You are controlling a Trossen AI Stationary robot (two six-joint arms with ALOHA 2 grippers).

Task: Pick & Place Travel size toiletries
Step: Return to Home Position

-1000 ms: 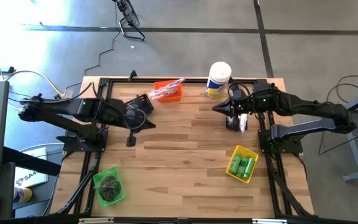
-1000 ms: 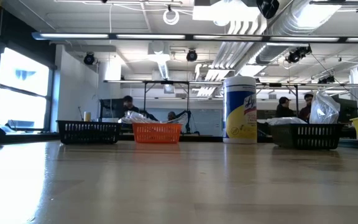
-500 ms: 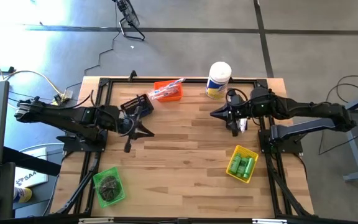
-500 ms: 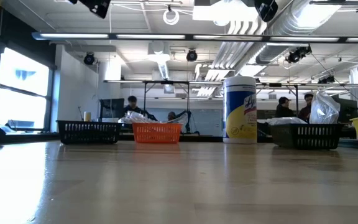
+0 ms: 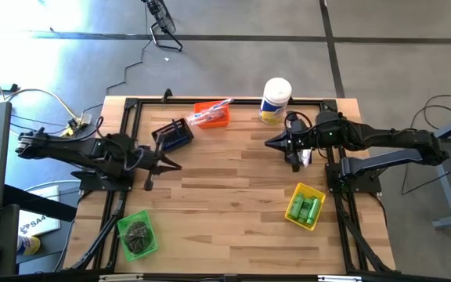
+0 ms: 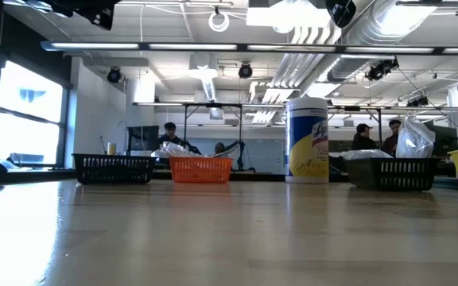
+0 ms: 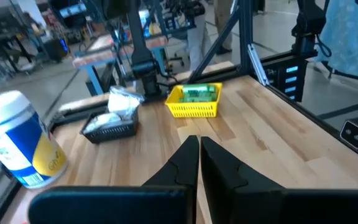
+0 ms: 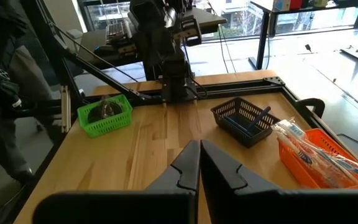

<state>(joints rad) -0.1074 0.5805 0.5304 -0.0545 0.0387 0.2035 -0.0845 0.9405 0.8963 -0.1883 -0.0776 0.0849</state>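
I read left gripper [image 5: 163, 165] fingers together, over the surface [image 5: 225, 188] near the left black bin [image 5: 172, 135]. Right gripper [image 5: 276, 142] is also pressed together, near the canister [image 5: 276, 100]. Clear-wrapped packets [image 5: 210, 112] lie in the orange bin [image 5: 218, 122], long axis across the surface, one end poking over the rim canister-side. Green bottles [image 7: 197, 93] sit in the yellow bin [image 7: 192, 111]; I can't tell their axis.

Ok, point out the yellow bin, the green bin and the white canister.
yellow bin [image 7: 194, 110], left wrist view, on its front wall.
green bin [image 8: 107, 124], right wrist view, on its front wall.
white canister [image 6: 307, 147], low view, on its yellow label.
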